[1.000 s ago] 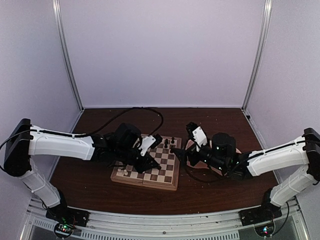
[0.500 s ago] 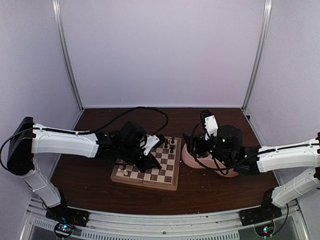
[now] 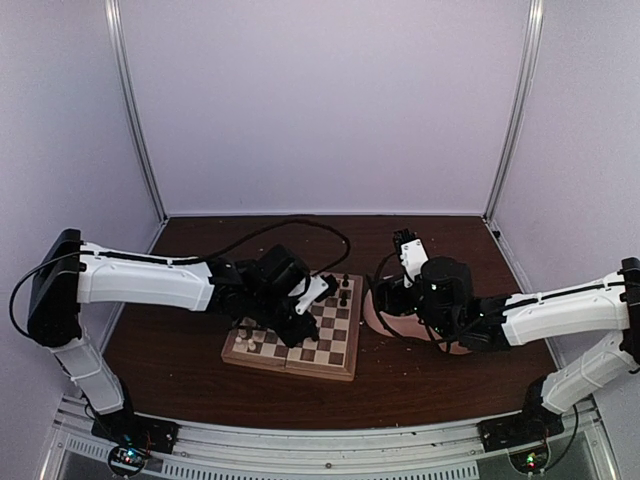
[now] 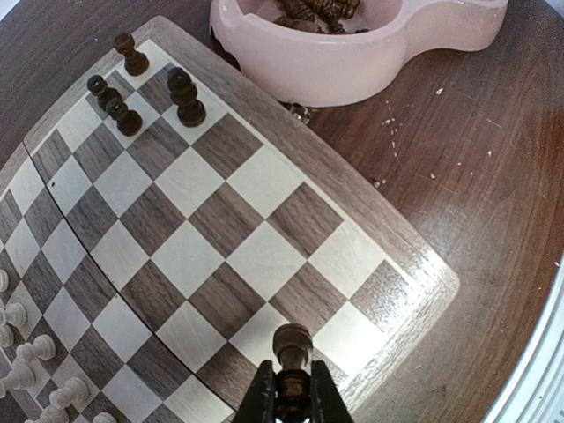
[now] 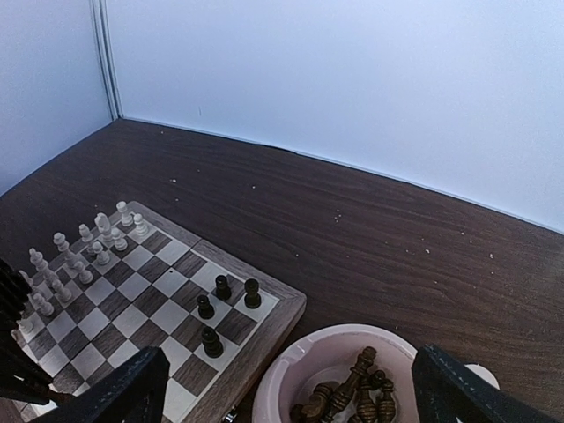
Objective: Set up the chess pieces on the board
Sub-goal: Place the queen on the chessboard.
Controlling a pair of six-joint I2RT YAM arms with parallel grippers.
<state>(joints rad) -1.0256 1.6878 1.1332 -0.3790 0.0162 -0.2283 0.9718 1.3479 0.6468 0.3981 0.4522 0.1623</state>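
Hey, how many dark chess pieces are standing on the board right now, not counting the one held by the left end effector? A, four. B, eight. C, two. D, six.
A: four dark pieces stand clustered in the board corner by the pink bowl; a fifth dark piece is pinched in the left end effector.

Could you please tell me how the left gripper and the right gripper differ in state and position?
The left gripper is shut on a dark chess piece, while the right gripper is open and holds nothing. The left gripper is over the middle part of the board, whereas the right gripper is over the pink bowl that holds loose dark pieces. Both have black fingers.
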